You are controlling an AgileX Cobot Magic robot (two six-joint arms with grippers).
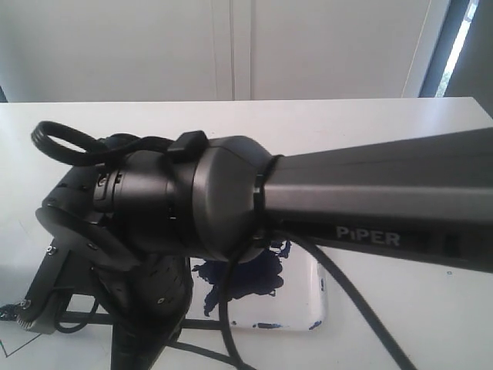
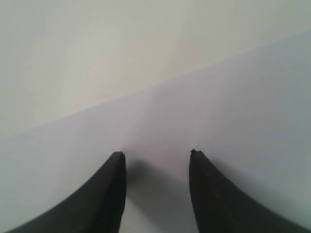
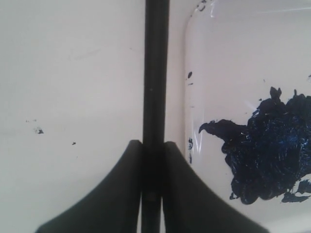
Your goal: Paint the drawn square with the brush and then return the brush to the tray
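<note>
My right gripper (image 3: 153, 143) is shut on the brush (image 3: 156, 73), whose slim black handle runs straight out between the jaws. The bristles show at the left edge of the exterior view. The handle lies just outside the rim of the white tray (image 3: 228, 58), which holds a large dark blue-black paint blotch (image 3: 267, 155). In the exterior view the tray (image 1: 296, 304) shows partly under the right arm (image 1: 231, 200). A corner of the drawn square shows at the lower left. My left gripper (image 2: 156, 154) is open over a bare pale surface, with nothing between its fingers.
The right arm's black body fills most of the exterior view and hides much of the work area. Its cables (image 1: 362, 308) trail over the white table (image 1: 431, 324). Small paint specks (image 3: 38, 130) dot the surface beside the tray.
</note>
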